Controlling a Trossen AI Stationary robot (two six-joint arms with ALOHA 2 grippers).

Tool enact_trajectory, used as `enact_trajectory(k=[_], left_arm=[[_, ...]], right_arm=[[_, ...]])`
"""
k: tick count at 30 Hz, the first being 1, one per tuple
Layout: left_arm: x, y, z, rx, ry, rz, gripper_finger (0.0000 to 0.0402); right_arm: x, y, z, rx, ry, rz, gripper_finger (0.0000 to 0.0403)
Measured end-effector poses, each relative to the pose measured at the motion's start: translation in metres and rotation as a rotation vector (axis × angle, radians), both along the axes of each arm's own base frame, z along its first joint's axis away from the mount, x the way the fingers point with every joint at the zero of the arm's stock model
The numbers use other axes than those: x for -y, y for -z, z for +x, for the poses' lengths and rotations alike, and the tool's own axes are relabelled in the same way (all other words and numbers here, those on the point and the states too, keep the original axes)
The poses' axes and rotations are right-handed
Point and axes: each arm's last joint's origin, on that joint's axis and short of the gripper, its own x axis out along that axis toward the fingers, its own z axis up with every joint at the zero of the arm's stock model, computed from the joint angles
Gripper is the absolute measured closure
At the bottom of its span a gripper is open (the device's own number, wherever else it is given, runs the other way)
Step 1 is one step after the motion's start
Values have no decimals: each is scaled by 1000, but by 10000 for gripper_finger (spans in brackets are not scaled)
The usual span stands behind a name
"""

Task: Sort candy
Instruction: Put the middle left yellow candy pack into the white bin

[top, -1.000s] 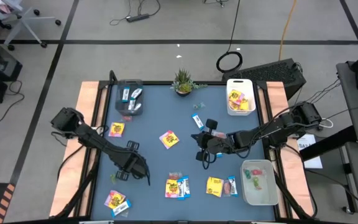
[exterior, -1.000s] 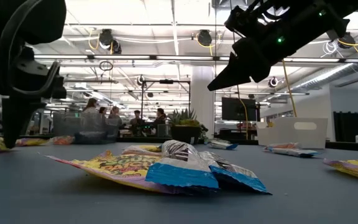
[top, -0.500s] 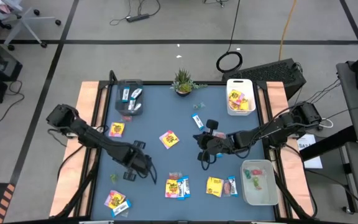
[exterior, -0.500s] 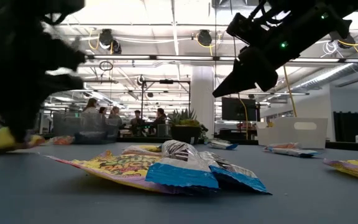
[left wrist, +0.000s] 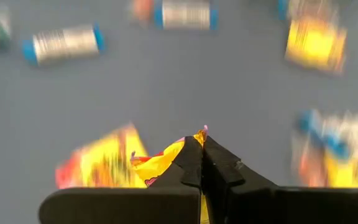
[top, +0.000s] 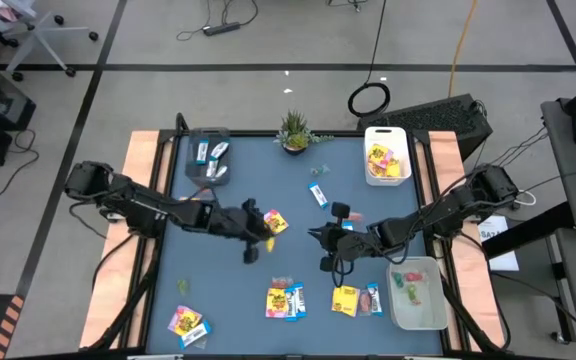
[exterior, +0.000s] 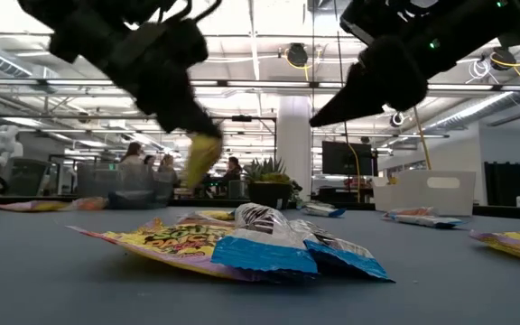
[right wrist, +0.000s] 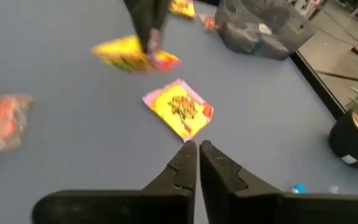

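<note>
I saw the left gripper (top: 255, 226) clamped on a yellow candy packet (exterior: 201, 159), lifted clear of the counter (top: 238, 290) mid-table, just beside another yellow packet (top: 275, 222). Right gripper (top: 330, 243) sat closed and empty above the counter's right-centre, other candy (top: 286, 300) scattered along the near edge.

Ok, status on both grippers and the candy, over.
Left gripper shut on yellow packet, lifted mid-table. Right gripper shut, empty, hovering. Nothing in the way.

Plant (top: 294, 131) between two bins (top: 208, 158)
</note>
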Motion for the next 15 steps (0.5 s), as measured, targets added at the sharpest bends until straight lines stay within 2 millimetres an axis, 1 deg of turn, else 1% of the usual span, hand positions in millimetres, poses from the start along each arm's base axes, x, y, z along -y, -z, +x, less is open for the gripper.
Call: enact_trajectory(k=[2,5,8,12,15], left_arm=[[-7,-5,4,140,-23,-19,401],[-16,-9,3,289,-74,-27,401],[-18,-13,0,430,-123,-31,401],[-19,-15,1,512,-169,-26,401],[-19,-16,4,557,-179,-32,401]], right_arm=[[-1,-1,2,30,0,11,373],[-3,-2,7,85,-4,23,339],[-4,-1,14,148,-7,28,297],[-3,1,26,242,17,25,243],[-3,5,36,284,77,-39,210]])
